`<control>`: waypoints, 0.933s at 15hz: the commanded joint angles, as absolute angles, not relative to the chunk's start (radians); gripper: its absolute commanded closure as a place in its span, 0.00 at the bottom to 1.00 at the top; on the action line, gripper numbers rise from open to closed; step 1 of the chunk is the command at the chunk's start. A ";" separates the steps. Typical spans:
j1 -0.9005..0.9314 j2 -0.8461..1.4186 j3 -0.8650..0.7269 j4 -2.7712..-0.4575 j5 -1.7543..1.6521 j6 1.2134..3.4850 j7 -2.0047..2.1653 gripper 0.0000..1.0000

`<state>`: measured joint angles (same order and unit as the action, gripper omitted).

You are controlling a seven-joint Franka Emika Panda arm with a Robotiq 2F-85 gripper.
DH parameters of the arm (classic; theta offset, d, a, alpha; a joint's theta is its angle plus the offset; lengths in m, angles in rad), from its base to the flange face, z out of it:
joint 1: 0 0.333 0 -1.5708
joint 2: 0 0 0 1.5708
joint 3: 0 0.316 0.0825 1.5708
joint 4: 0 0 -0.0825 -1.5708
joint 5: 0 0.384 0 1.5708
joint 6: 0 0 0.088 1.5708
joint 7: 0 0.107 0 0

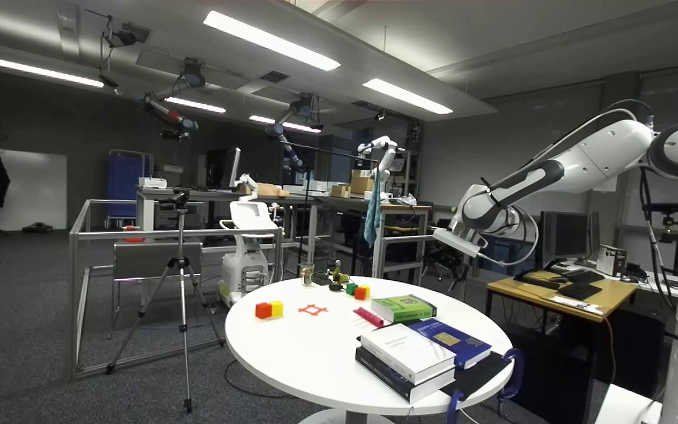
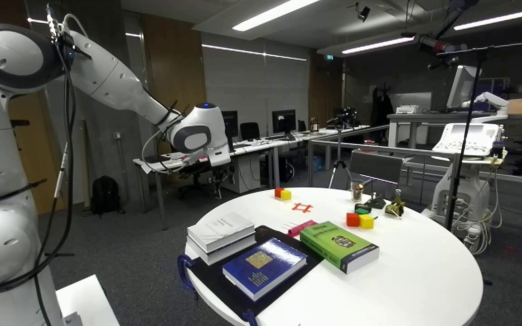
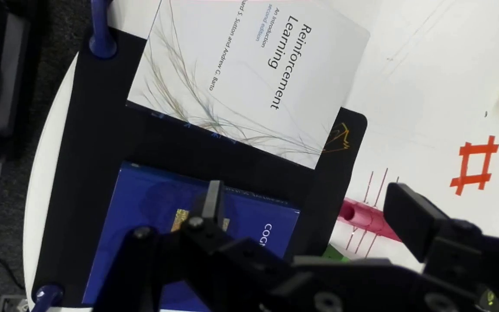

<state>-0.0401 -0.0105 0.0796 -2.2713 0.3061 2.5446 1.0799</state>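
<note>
My gripper (image 3: 310, 208) stands open above the round white table, with nothing between its fingers. In both exterior views the gripper (image 2: 220, 179) hangs well above the tabletop. Beneath it in the wrist view lies a blue book (image 3: 139, 203), partly covered by the left finger. A white "Reinforcement Learning" book (image 3: 249, 78) rests on a dark-spined book (image 1: 395, 374). Both the stack and the blue book lie on a black mat (image 3: 98, 143). A pink ridged piece (image 3: 368, 216) is partly behind the right finger. The green book (image 2: 338, 244) shows only a corner in the wrist view.
Blue clamps (image 1: 514, 374) grip the table edge by the mat. Red tape (image 2: 302, 208) marks a hash shape. A red cube (image 1: 263, 310) and yellow cube (image 1: 277, 308) sit together; more cubes, a glass (image 2: 357, 190) and small items stand farther along the table.
</note>
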 commanded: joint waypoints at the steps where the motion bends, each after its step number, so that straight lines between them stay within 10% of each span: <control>1: -0.017 0.033 0.055 -2.260 0.391 2.581 1.098 0.00; 14: -0.052 0.130 0.006 -2.279 0.629 2.642 0.929 0.00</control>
